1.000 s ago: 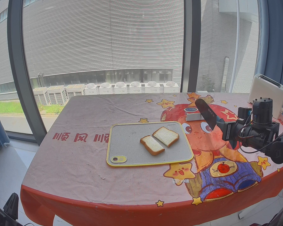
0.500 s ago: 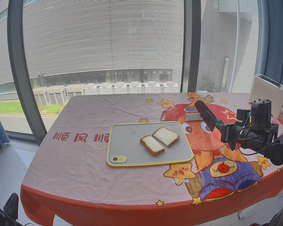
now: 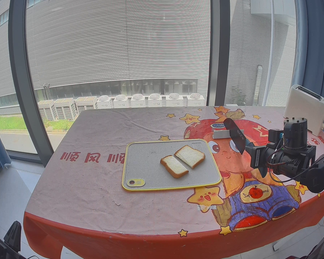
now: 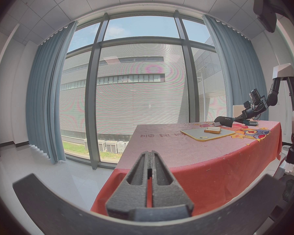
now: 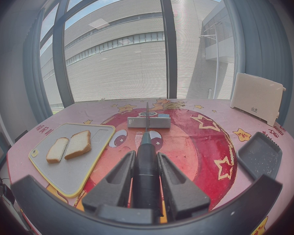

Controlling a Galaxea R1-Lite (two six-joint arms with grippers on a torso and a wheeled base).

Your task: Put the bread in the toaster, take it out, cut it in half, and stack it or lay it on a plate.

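Observation:
Two halves of toasted bread lie side by side on the grey cutting board in mid-table. In the right wrist view the halves show on the board too. My right gripper hovers to the right of the board, shut on a black knife whose blade points up and away. In the right wrist view the gripper clamps the knife handle, and the blade lines up with the knife holder. My left gripper is shut, low beside the table's corner.
A white toaster stands at the far right table edge. A dark rectangular plate lies on the cloth near the toaster. The knife holder sits just beyond the board's far right corner. The left half of the cloth is bare.
My right gripper with the knife has sunk a little and shifted slightly left. The bread halves and the board have not moved.

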